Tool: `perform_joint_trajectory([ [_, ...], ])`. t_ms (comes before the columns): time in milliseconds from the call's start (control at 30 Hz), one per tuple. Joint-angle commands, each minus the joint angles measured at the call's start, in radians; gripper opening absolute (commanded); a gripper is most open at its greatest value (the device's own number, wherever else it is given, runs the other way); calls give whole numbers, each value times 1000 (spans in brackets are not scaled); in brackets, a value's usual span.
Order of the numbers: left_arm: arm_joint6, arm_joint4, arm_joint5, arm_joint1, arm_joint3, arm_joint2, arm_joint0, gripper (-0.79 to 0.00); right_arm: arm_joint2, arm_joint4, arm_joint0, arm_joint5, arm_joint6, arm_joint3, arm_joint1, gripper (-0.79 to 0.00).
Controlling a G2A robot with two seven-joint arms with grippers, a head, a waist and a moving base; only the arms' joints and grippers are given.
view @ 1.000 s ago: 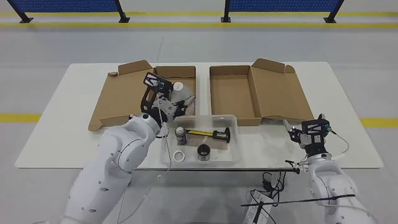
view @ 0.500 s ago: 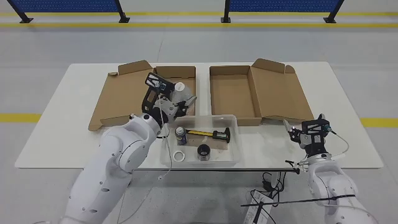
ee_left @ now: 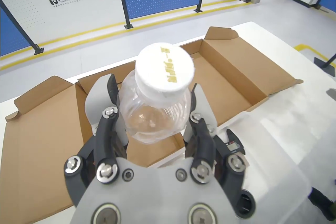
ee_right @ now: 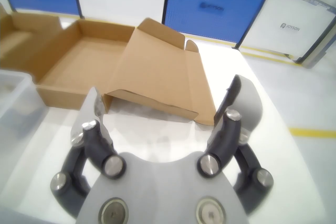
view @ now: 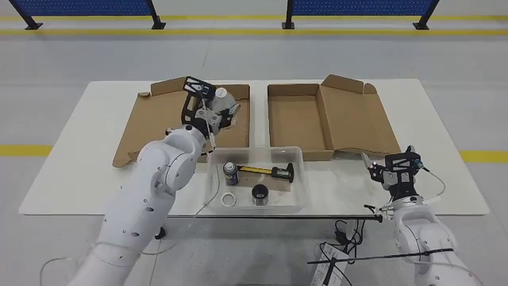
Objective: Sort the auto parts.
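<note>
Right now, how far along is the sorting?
Barely begun: no part lies in the right box. The left gripper holds a clear bottle above the left box. Waiting in the clear bin: a caliper, dark canister, white ring and black part. The right gripper is open.

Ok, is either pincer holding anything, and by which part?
The left pincer grips the clear bottle by its body, just below the white cap. The right pincer is open and holds nothing.

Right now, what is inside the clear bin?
Inside the clear bin: a grey canister, a yellow caliper, a white ring and a black round part. The left arm's cable hangs by its far-left corner.
</note>
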Motion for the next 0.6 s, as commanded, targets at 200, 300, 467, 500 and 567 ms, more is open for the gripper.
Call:
perform_joint_trajectory([
  [200, 48, 17, 49, -8, 110, -1, 13, -785, 0, 0, 0, 0, 0, 0, 0, 0],
  [300, 54, 7, 62, -9, 127, -17, 21, -785, 0, 0, 0, 0, 0, 0, 0, 0],
  [467, 57, 2, 66, -9, 153, -36, 28, -785, 0, 0, 0, 0, 0, 0, 0, 0],
  [500, 56, -1, 63, -10, 158, -38, 29, -785, 0, 0, 0, 0, 0, 0, 0, 0],
  [567, 59, -2, 56, -11, 166, -38, 31, -785, 0, 0, 0, 0, 0, 0, 0, 0],
])
